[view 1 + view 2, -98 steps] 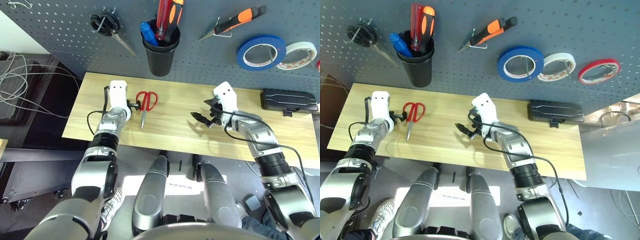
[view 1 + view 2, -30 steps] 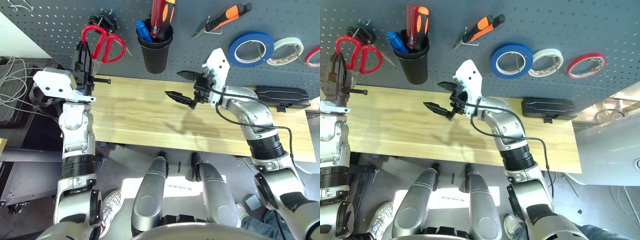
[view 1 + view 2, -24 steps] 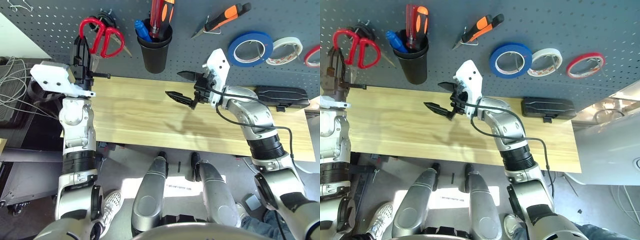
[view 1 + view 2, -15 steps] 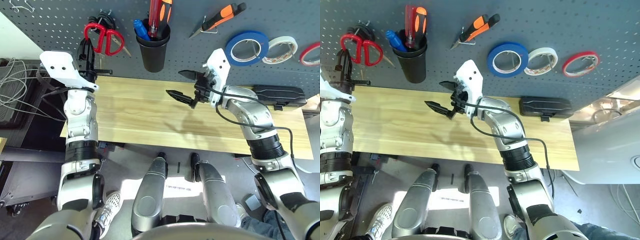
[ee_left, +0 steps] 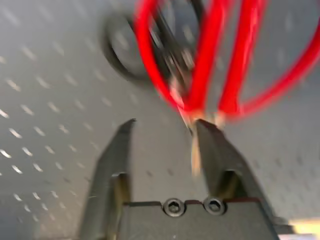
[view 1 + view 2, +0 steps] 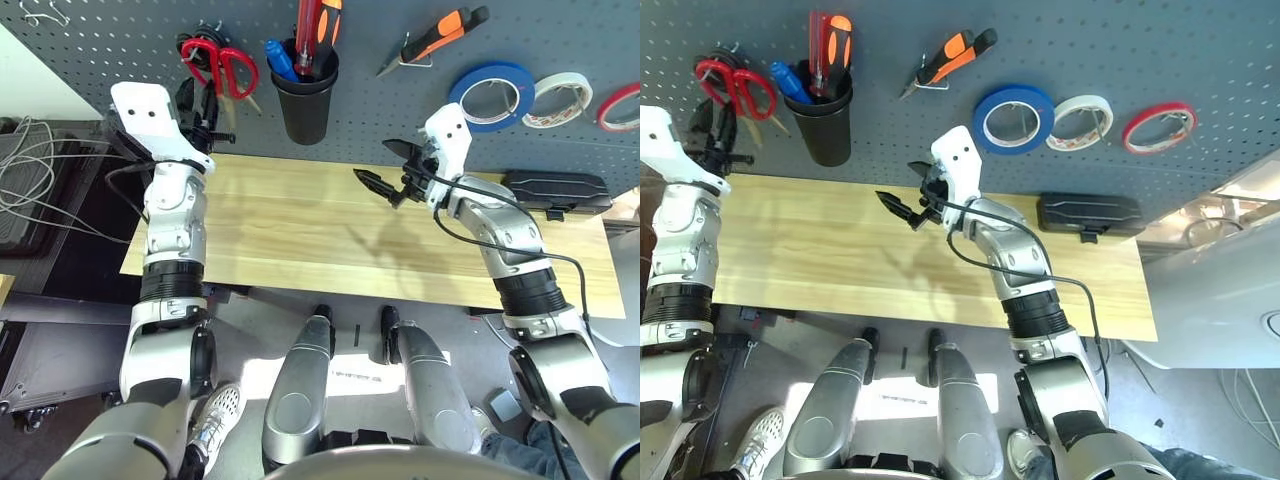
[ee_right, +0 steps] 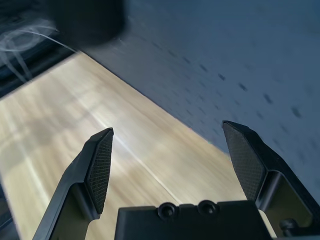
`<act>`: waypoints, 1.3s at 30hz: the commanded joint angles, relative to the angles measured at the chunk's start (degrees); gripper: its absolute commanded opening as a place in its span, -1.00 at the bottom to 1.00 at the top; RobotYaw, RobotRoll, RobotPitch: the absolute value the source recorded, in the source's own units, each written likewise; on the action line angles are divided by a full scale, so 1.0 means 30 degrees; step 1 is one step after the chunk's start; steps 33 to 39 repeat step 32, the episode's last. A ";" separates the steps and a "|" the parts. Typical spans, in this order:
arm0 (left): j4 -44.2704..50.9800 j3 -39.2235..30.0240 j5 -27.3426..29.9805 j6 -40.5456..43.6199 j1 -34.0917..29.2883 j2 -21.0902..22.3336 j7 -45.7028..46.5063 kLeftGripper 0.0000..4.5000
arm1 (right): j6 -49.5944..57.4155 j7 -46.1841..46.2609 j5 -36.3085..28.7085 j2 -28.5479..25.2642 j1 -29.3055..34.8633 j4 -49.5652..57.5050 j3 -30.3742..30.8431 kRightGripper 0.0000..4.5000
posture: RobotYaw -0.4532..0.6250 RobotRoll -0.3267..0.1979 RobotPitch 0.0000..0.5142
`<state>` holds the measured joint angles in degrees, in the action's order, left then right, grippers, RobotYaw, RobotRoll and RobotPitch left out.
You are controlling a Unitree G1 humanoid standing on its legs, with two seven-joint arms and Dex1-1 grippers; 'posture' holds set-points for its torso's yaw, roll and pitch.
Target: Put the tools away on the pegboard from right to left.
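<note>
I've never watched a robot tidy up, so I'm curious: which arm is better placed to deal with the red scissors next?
The left, I'd say: its open jaws are right by the red scissors at the pegboard, while the right jaws hang over the table, well away.

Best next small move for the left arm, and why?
Probably ease the left gripper straight back from the dark grey pegboard, without sweeping sideways. Its fingers stand open, and the red-handled scissors hang on the board over the black-handled scissors. One fingertip looks very close to the red scissors, so a sideways move might snag them.
</note>
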<state>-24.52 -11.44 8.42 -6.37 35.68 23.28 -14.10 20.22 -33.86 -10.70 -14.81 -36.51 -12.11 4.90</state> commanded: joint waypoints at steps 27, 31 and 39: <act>-0.1670 0.2641 -0.2719 0.4967 -0.3099 -0.1450 0.0707 0.99 | -0.5274 0.6562 0.1811 -0.2825 0.0680 -1.1118 -0.4478 1.00 | -0.04 0.25 0.49; -0.2743 0.2663 -0.2988 0.4924 -0.2650 -0.1472 0.1045 0.99 | -0.5719 0.6222 0.1817 -0.3191 0.0365 -1.2098 -0.4520 1.00 | -0.06 0.25 0.46; -0.2975 0.2643 -0.3015 0.4965 -0.2565 -0.1464 0.1069 0.99 | -0.5840 0.6112 0.1834 -0.3271 0.0364 -1.2219 -0.4509 1.00 | -0.06 0.25 0.46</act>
